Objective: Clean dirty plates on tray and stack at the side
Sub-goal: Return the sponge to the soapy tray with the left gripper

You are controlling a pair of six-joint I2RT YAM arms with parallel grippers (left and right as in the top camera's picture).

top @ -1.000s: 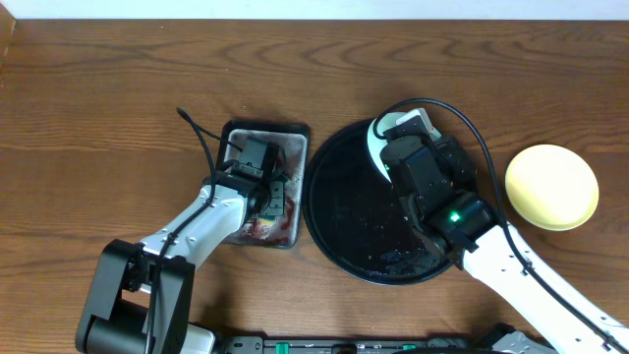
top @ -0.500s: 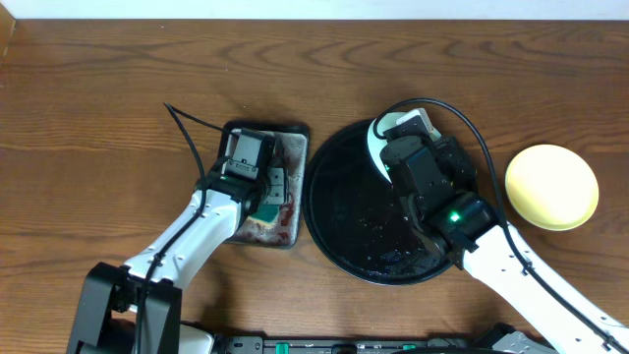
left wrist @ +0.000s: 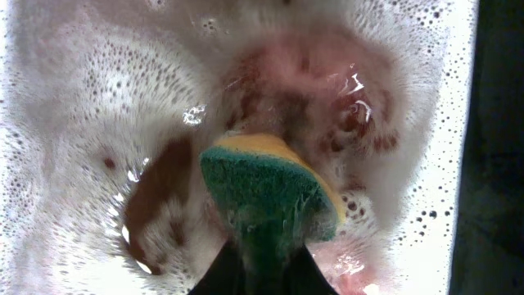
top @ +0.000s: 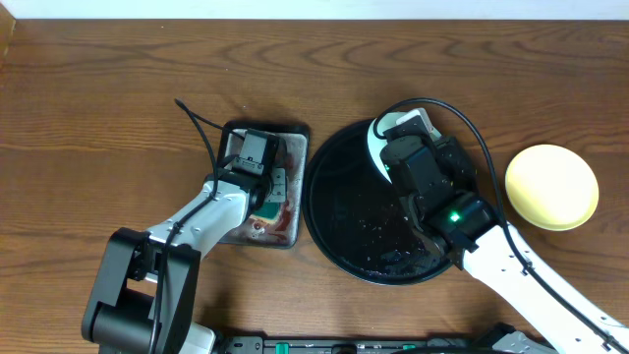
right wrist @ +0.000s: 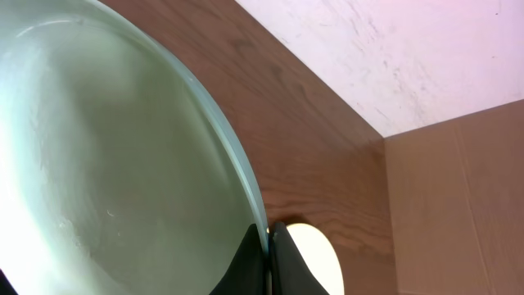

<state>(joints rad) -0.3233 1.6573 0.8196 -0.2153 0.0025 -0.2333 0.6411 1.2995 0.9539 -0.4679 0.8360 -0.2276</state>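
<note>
Both tools gripped: left tool (left wrist: 262, 270) the sudsy sponge (left wrist: 264, 187), right tool (right wrist: 267, 256) a mint-green plate (right wrist: 106, 164) up above the black tray (top: 339, 197); scrubbing seemingly next.

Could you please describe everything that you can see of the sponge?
The sponge has a dark green scouring face over a yellow layer, and both look wet. The left gripper is shut on its lower end, and its rounded end points away from the wrist. It sits in the foamy, red-stained water of the small metal tray; whether it touches the bottom cannot be told.
</note>
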